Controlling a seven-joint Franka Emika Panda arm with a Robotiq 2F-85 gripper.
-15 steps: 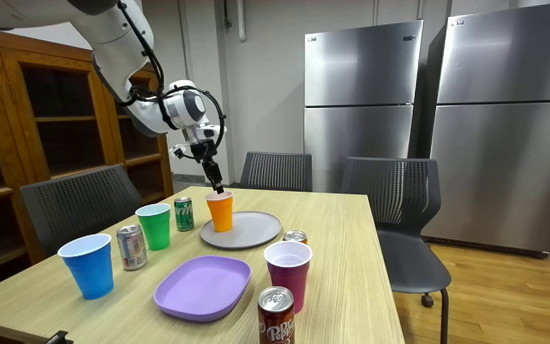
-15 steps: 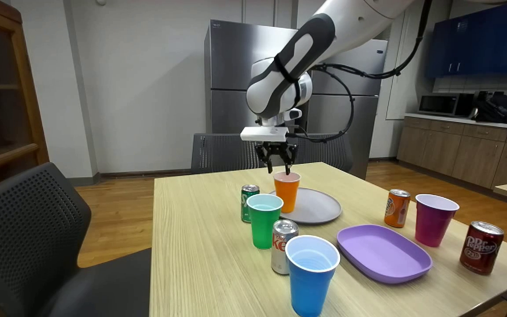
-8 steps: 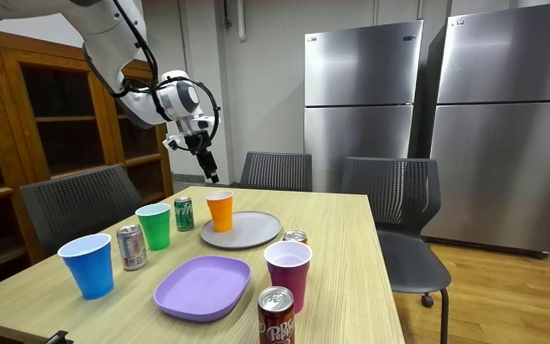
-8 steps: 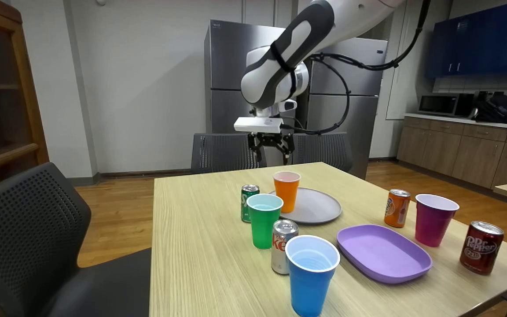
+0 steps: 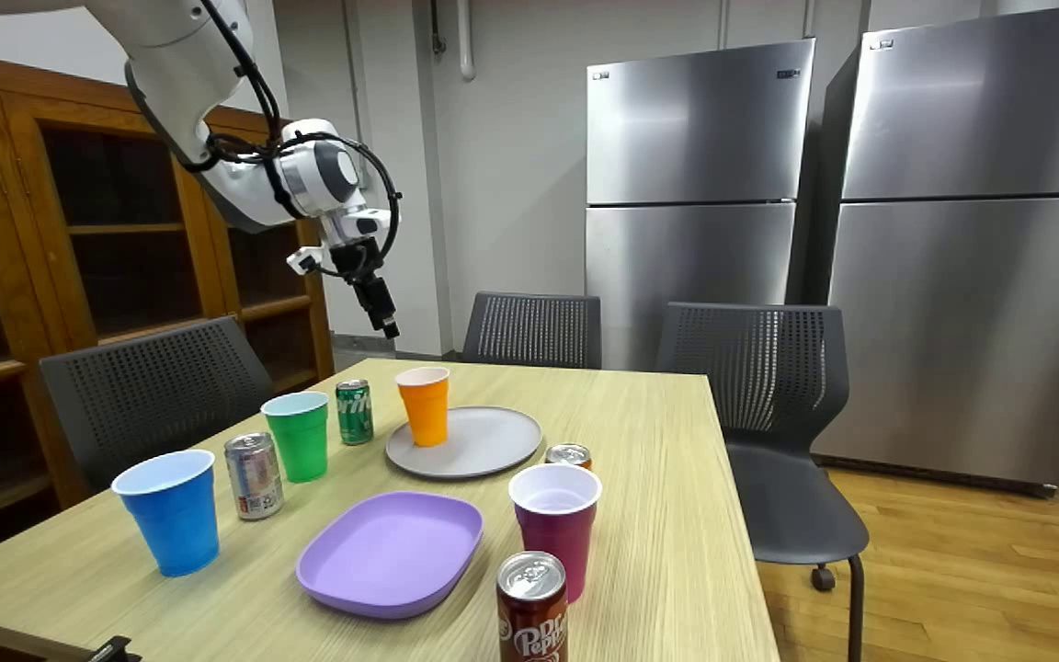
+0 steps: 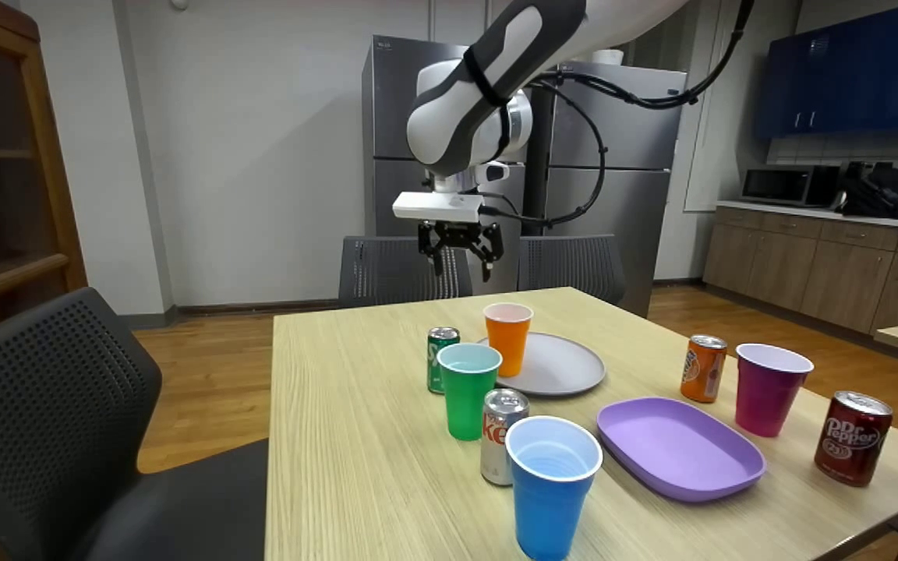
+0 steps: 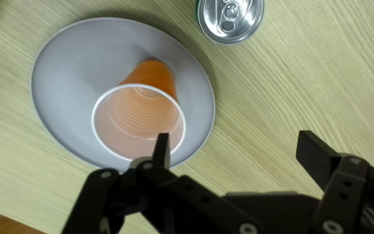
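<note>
Pale wood tabletop (image 5: 667, 515): a purple dish (image 5: 392, 552) lies on its near-edge side. Toward the far edge, an orange cup (image 5: 425, 411) stands upright on a gray plate (image 5: 500, 437), its base seemingly support enough. Above and apart, the gripper (image 6: 463, 274) holds nothing, its jaws spread.

By the near right corner of the tabletop (image 6: 355, 436), a dark red can (image 6: 853, 439) reads "Dr Pepper" above "23" in an exterior view; the brand name shows in both exterior views. Toward the far edge, a green can (image 5: 354, 412) bears a word ending in "rite". Nearer the left edge, a silver can (image 6: 493, 444) carries "ke" in red. Toward the right edge, an orange can (image 6: 703, 368) has unclear lettering. Badges (image 5: 788, 74) on the refrigerators (image 5: 700, 184) are too small to read.
</note>
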